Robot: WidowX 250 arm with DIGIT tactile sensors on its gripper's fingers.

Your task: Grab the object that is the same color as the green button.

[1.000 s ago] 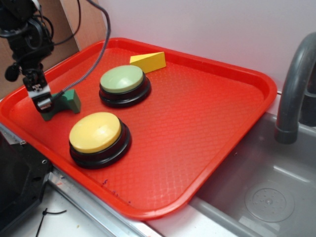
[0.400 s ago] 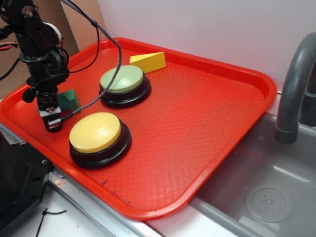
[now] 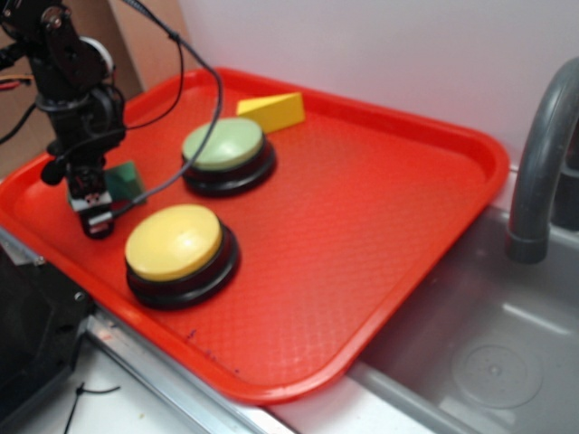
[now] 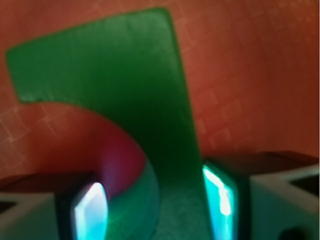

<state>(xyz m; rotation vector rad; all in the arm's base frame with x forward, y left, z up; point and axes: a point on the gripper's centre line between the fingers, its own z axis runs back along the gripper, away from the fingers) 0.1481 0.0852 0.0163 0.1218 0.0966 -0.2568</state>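
The object, a small dark green block with an arch cutout (image 3: 125, 179), rests on the red tray (image 3: 362, 208) at its left side, left of the green button (image 3: 223, 145). My gripper (image 3: 93, 220) points down over the block's near end and hides part of it. In the wrist view one leg of the block (image 4: 150, 100) runs down between my gripper's (image 4: 156, 205) pads. The right pad presses its outer face and the left pad sits in the arch against its inner wall. The block lies on the tray.
A yellow dome button (image 3: 174, 242) stands just right of the gripper. A yellow wedge block (image 3: 271, 111) lies at the tray's far edge. A grey sink (image 3: 470, 362) with a faucet (image 3: 543, 154) lies to the right. The tray's raised rim is close on the left.
Over the last second the gripper came almost straight down from above the block's near end to astride it. Since 0.4 s ago it has hardly moved. The block has stayed in place.
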